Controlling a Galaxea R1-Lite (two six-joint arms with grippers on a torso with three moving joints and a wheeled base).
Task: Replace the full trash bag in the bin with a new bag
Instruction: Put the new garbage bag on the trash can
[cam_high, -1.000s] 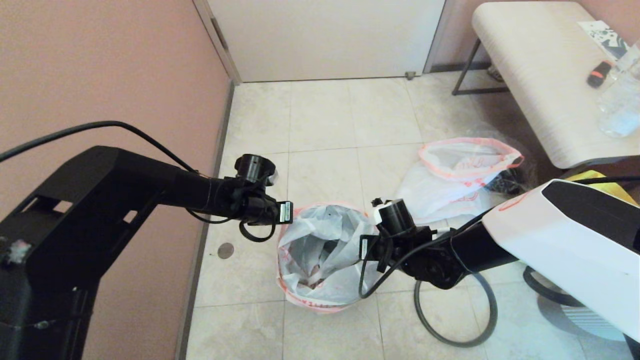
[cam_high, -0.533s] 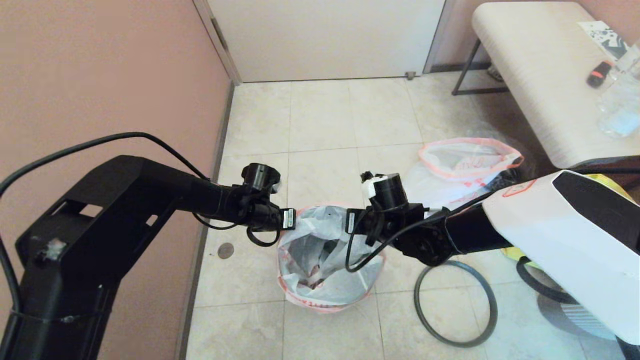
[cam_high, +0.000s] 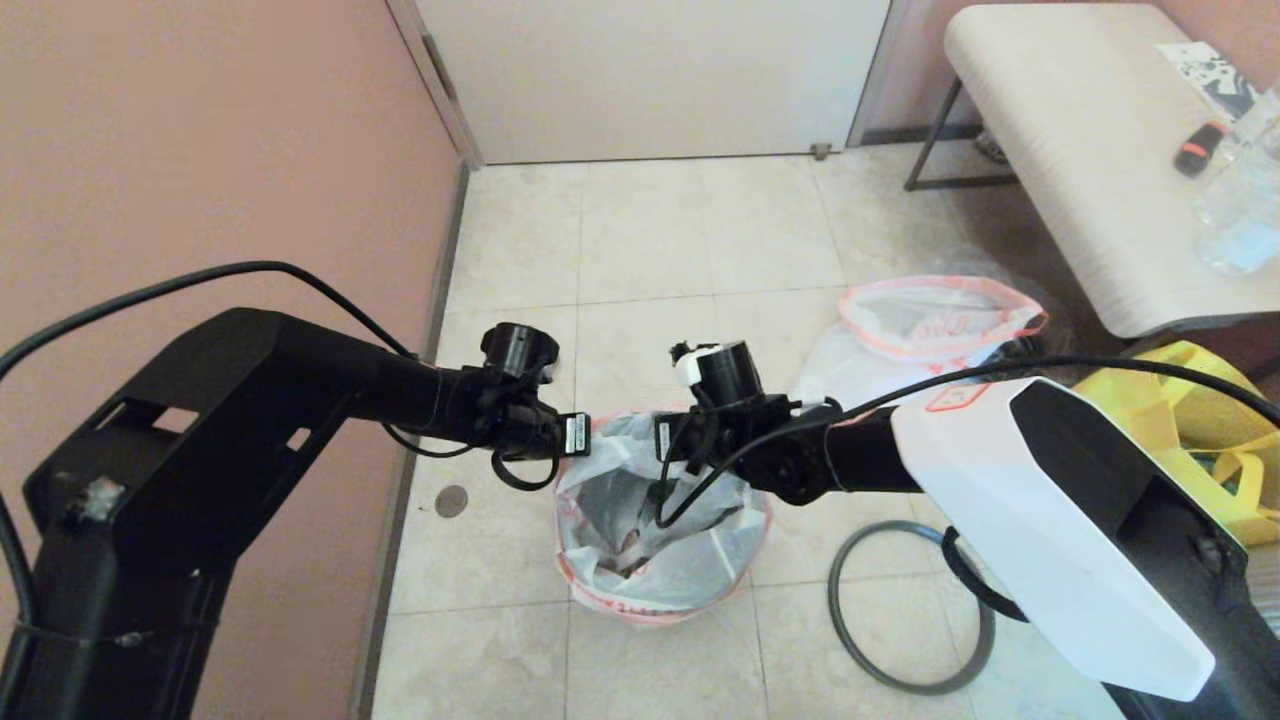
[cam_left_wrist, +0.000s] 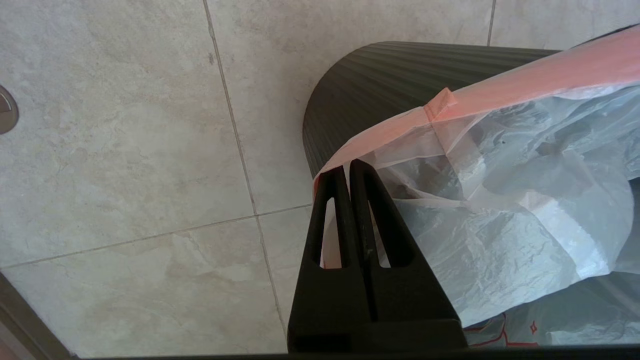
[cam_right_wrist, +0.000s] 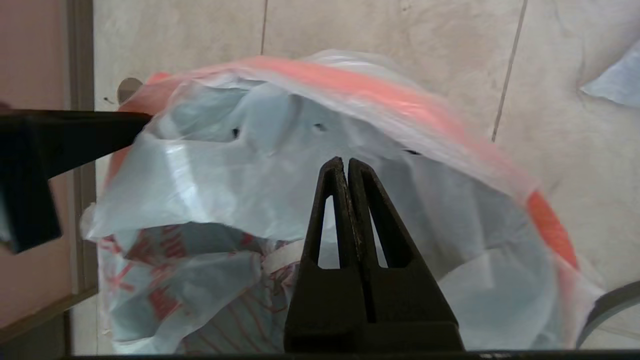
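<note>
The bin (cam_left_wrist: 360, 90), dark and ribbed, stands on the tiled floor under a translucent white trash bag (cam_high: 640, 560) with an orange rim. My left gripper (cam_left_wrist: 346, 167) is shut on that rim at the bag's left side (cam_high: 585, 445). My right gripper (cam_right_wrist: 345, 161) is shut and hangs over the middle of the bag's mouth (cam_high: 665, 450); whether any film is pinched between its fingers does not show. Crumpled plastic with red print lies inside the bag. A second white bag (cam_high: 930, 320) with an orange rim lies on the floor to the right.
The bin's thin dark hoop (cam_high: 912, 688) lies flat on the tiles right of the bin. A yellow tote (cam_high: 1200, 420) sits beyond my right arm. A pale bench (cam_high: 1080, 150) stands at the back right. The pink wall (cam_high: 200, 150) runs close on the left.
My right arm has swung left, from the bag's right rim to over the middle of its mouth. The left gripper stays on the left rim.
</note>
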